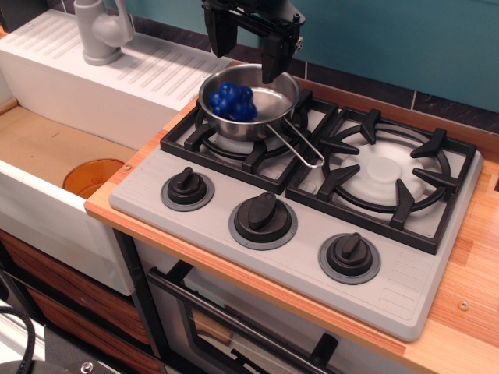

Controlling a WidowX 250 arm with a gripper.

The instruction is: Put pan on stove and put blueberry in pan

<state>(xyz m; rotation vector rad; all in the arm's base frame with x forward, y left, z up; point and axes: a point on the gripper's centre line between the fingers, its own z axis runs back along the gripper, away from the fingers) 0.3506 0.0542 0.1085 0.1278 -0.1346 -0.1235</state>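
Inside pan (257,109) on stove (234,187), blueberry (235,101), fingers (273,58) apart above, arm cropped

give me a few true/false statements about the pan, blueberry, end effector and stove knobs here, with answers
1. The blueberry lies inside the pan. True.
2. The pan sits on the right burner of the stove. False: it sits on the left burner; the right one is bare.
3. The end effector grips the blueberry. False: it hangs open above the pan, holding nothing.
4. The stove has three black knobs along its front. True.
5. The pan's handle points toward the sink. False: it points toward the right burner.
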